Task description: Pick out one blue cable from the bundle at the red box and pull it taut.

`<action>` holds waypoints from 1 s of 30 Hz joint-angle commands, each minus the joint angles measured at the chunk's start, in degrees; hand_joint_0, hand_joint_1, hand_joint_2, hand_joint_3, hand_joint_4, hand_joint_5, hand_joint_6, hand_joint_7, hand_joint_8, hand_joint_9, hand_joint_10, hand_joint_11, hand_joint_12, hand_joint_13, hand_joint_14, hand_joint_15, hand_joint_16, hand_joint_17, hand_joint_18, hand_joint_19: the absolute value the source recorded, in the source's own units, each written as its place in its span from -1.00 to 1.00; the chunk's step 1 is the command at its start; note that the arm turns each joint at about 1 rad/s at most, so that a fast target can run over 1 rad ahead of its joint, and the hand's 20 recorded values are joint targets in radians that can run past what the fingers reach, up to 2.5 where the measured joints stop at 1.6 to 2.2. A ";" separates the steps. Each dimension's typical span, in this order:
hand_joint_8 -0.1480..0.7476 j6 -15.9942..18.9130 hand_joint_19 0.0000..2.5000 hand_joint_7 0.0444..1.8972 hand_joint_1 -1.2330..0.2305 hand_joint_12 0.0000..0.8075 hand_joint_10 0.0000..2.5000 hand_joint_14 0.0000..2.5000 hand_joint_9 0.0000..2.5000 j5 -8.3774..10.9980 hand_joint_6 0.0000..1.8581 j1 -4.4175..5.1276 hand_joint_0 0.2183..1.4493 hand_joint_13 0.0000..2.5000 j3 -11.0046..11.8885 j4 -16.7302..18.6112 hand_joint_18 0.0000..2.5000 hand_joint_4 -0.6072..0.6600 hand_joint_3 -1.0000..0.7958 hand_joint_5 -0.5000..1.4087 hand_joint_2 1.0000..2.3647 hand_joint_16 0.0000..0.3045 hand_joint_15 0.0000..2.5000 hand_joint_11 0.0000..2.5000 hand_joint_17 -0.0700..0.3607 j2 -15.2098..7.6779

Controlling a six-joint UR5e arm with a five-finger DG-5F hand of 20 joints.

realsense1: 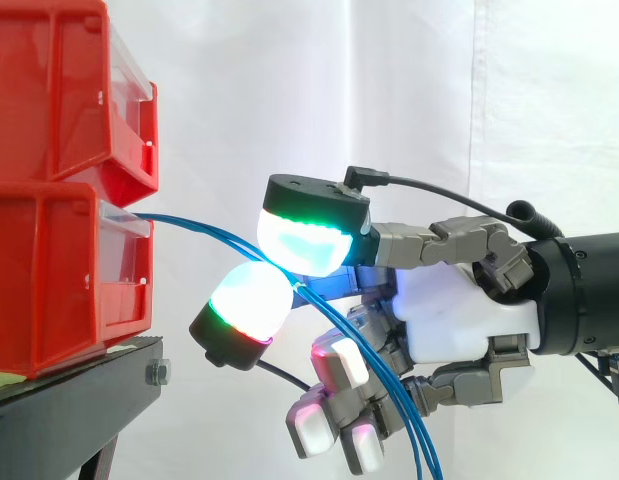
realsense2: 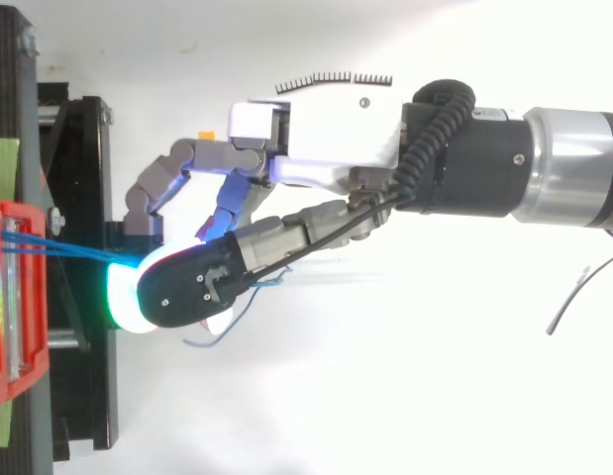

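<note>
The hand pinches the blue cables between two glowing pads, just off the front edge of the lower red box. Slack hangs below. Grip looks made. One strand or several? Several. The taut pull remains.

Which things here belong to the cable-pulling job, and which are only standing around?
For the job: blue cables, lower red bin, hand pinching the cables.
Just standing there: upper red bin, black stand, white curtain.
</note>
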 commanded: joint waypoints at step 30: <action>0.03 -1.45 -0.46 -0.30 0.07 -0.17 -0.98 -0.99 -0.07 0.26 -0.07 -0.77 -0.49 -0.26 0.09 -1.42 -0.31 0.04 -0.44 -0.59 -1.00 -0.67 -0.62 -0.51 -0.15 -0.08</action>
